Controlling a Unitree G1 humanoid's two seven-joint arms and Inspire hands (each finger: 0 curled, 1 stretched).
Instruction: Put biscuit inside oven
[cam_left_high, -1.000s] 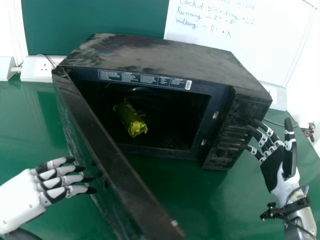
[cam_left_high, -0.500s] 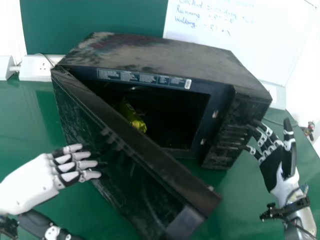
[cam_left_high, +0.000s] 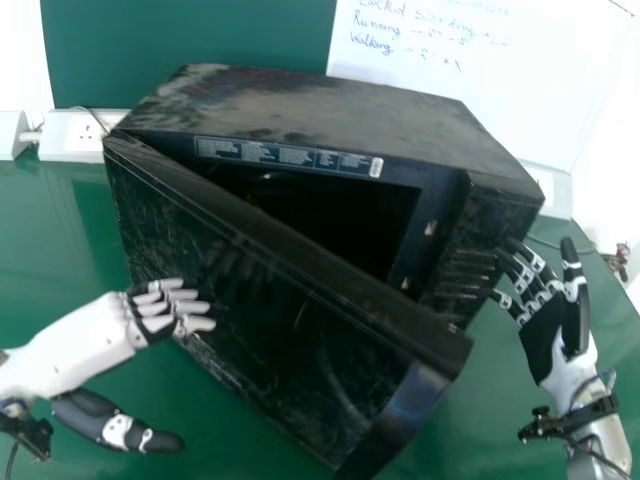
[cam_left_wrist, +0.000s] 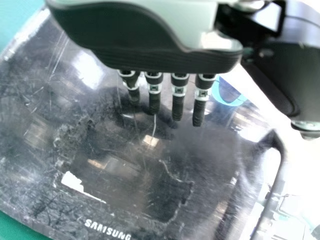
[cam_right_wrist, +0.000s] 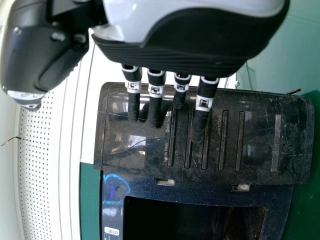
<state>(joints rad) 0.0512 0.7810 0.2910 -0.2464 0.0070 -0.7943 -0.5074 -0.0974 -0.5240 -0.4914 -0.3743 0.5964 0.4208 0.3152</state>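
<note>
The black oven (cam_left_high: 320, 115) stands on the table, its door (cam_left_high: 270, 310) partly open and slanting across the cavity; the biscuit is hidden behind it. My left hand (cam_left_high: 165, 312) is at the door's outer face, fingers extended. In the left wrist view the left hand (cam_left_wrist: 177, 95) has its straight fingers at the scratched door panel (cam_left_wrist: 125, 165). My right hand (cam_left_high: 550, 320) is at the oven's right side, fingers loosely extended. In the right wrist view the right hand (cam_right_wrist: 156, 95) has its fingertips over the control panel (cam_right_wrist: 230, 145).
Behind the oven are a whiteboard (cam_left_high: 520, 90) and a wall socket (cam_left_high: 75, 137). Green tabletop (cam_left_high: 50, 240) extends to the left of the oven. Some cables (cam_left_high: 618, 262) lie at the far right.
The door has swung toward the oven, covering the biscuit that showed inside earlier. My left hand has moved rightward and up with it, its thumb now showing. My right hand has stayed nearly still.
</note>
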